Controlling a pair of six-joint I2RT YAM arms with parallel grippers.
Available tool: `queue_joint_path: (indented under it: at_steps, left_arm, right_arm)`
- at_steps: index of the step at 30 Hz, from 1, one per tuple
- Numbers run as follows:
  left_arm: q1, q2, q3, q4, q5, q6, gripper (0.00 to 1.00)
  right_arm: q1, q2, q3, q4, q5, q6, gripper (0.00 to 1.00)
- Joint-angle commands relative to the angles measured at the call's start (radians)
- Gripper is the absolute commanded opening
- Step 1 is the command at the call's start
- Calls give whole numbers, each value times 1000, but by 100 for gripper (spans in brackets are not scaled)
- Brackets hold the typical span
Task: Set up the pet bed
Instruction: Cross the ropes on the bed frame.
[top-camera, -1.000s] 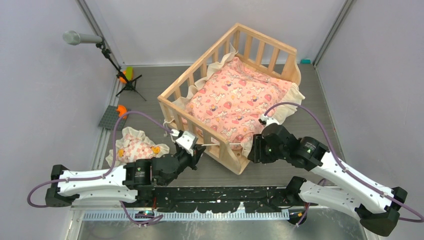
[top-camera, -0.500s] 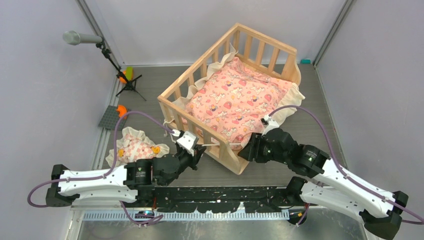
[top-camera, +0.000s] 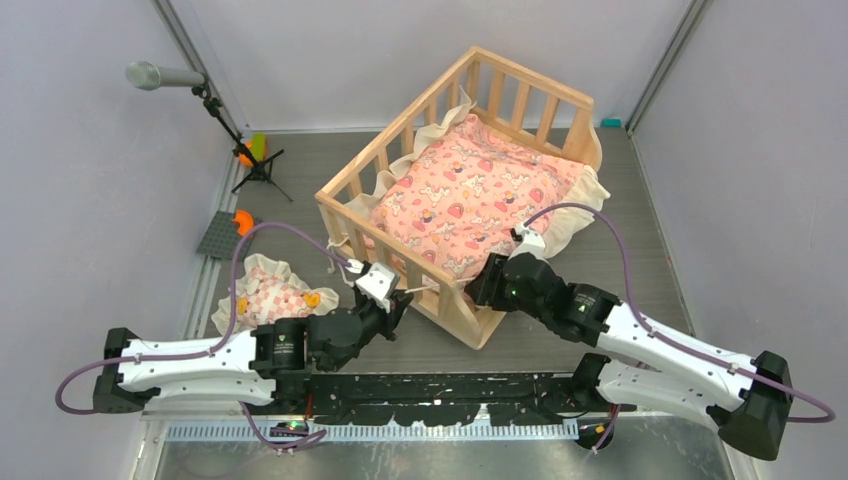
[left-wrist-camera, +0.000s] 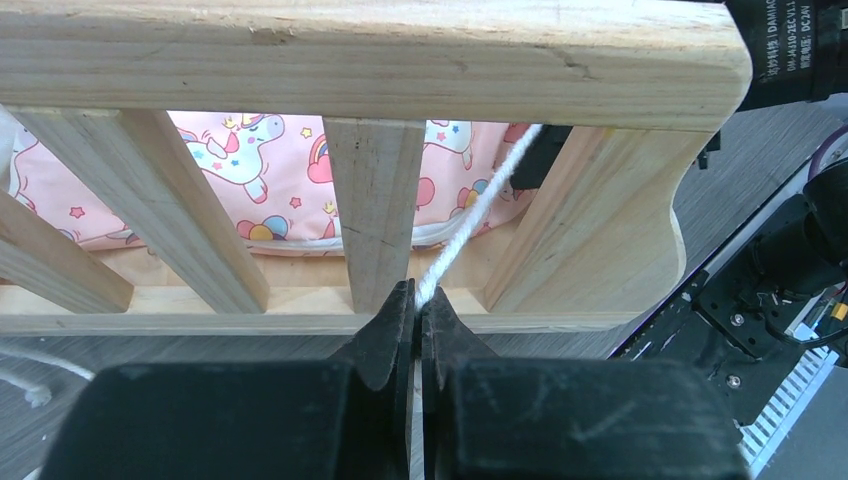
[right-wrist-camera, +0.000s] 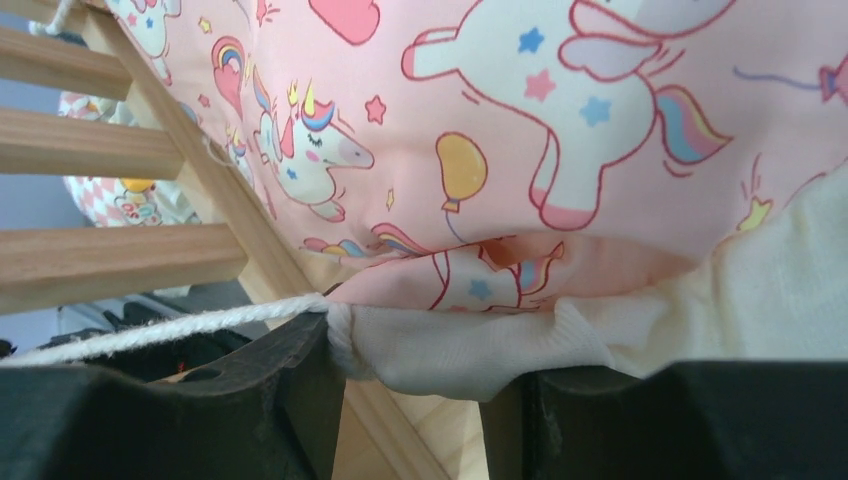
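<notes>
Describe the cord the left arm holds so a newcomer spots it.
Start at the pale wooden pet bed, near corner post. A thin white cord slants between the slats into the left gripper's shut jaws: the only taut line among wooden bars.

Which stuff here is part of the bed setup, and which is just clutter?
Job: pet bed; pink cushion inside it; white cord pinched by left end effector; small pillow beside it (likely).
Lying about: microphone stand; grey plate.

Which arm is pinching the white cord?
The left gripper: jaws shut on the white cord outside the pet bed; the right gripper's stand apart around the cushion frill.
</notes>
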Motion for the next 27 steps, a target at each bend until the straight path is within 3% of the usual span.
queue_joint_path:
  at_steps: [1, 6, 12, 23, 27]
  left_arm:
    - [8, 5, 8, 20, -12, -7, 0]
    - [9, -6, 5, 17, -14, -7, 0]
    - [11, -8, 3, 13, -17, -4, 0]
    - [12, -30, -1, -9, -21, -9, 0]
    - [12, -47, -10, -11, -42, -10, 0]
  right_arm:
    - [6, 28, 13, 88, 151, -55, 49]
    - [6, 56, 141, -152, 195, -89, 40]
    - [6, 134, 278, -517, 276, -62, 39]
    - [6, 197, 384, -775, 444, -14, 38]
    - [6, 217, 420, -838, 502, 4, 43]
